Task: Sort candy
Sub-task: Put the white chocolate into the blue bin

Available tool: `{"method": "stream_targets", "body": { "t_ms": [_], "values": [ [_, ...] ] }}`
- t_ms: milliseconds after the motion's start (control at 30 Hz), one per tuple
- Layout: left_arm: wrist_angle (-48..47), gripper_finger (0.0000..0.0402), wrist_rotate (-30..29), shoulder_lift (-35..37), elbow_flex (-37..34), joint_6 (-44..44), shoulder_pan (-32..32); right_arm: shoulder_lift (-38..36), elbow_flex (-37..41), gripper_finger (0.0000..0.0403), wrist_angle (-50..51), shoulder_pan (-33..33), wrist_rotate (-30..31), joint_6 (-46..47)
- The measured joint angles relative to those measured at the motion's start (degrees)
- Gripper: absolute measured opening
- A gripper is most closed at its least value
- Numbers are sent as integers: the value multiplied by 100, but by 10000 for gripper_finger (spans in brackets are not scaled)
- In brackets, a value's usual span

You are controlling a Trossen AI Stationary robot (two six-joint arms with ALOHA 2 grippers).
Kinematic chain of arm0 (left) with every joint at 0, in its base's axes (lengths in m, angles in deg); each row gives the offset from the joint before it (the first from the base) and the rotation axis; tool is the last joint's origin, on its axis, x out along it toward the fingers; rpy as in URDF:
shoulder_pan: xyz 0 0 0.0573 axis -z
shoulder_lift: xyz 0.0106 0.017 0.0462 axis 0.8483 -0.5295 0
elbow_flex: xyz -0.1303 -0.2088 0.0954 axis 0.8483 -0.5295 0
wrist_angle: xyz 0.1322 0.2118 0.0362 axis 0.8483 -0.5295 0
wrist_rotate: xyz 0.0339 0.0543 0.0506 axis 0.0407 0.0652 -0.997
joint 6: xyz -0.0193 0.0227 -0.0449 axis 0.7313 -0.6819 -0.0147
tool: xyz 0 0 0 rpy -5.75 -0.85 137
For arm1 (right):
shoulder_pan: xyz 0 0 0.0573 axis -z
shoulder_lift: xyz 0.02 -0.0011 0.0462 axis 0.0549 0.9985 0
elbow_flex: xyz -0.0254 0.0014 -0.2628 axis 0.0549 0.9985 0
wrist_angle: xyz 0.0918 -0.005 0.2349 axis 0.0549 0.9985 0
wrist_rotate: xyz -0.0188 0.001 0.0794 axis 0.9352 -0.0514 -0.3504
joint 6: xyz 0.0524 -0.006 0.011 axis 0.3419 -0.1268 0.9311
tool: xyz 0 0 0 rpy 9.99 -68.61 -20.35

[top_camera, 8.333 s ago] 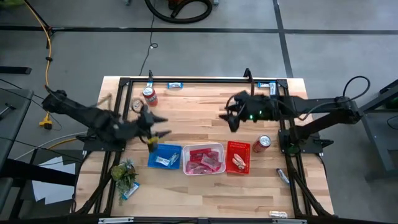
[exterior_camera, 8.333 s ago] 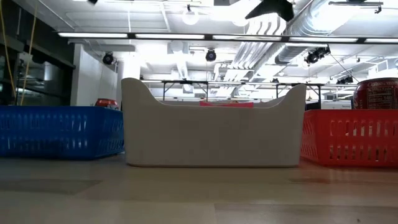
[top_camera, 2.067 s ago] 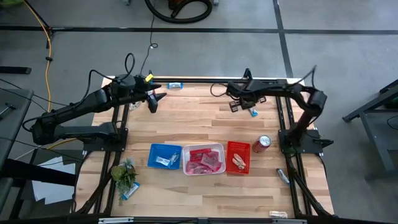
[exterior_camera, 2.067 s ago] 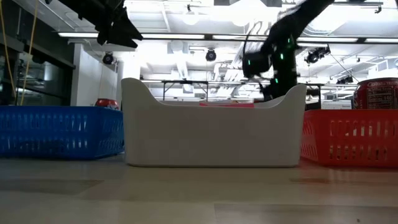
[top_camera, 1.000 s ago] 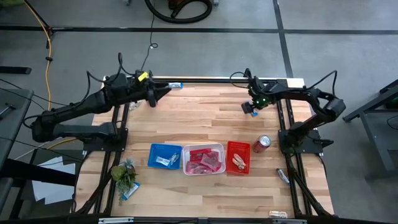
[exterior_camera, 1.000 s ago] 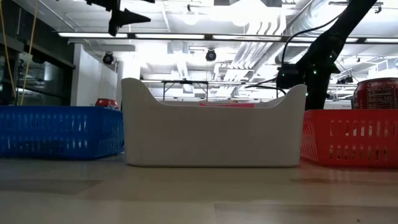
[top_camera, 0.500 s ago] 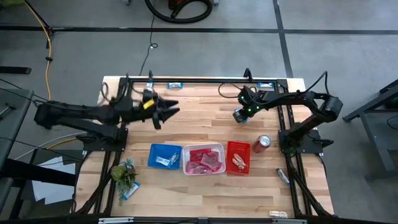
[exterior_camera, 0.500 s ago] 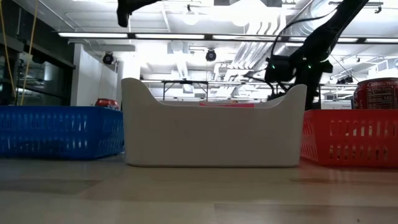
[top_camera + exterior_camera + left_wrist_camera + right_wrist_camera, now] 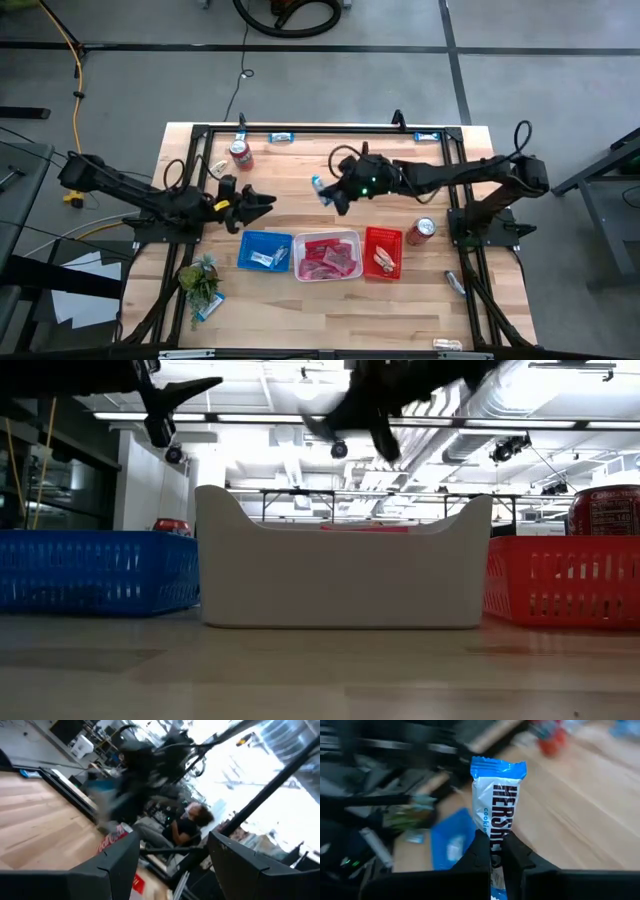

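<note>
One blue-and-white bar (image 9: 497, 805) pinched in right claw (image 9: 492, 851) (three trays (image 9: 266, 250) below).

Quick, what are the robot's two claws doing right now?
Left gripper: open, empty.
Right gripper: shut on a blue-and-white candy bar.

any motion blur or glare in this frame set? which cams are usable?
Right wrist view: blue-and-white bar pinched in the right gripper is sharp, background streaked. Left wrist view: heavily smeared, only the left gripper fingers crisp. Low view: white tray sharp, arms dark against bright ceiling lights. High view: clean, even light.
</note>
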Motion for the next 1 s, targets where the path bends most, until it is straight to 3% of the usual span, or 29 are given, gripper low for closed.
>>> {"method": "stream_targets", "body": {
  "t_ms": [233,367,533,733,1000],
  "values": [
    [-113,223,16,-6,0,-285,72,0,-714,1,0,-1258,670,-922],
    [-135,223,168,-7,76,-988,72,38,-768,1,-127,-1669,1093,-1162],
    [-433,223,54,-7,470,-2059,72,471,-772,1,-500,-1830,994,-1326],
    [-617,223,-693,-4,1043,-2825,-24,1480,-772,1,-2074,-1815,963,-1694],
    [-716,223,-1066,-7,1185,-2895,-64,2630,-1414,4,-2531,-1781,1088,-1749]
  ]
}}
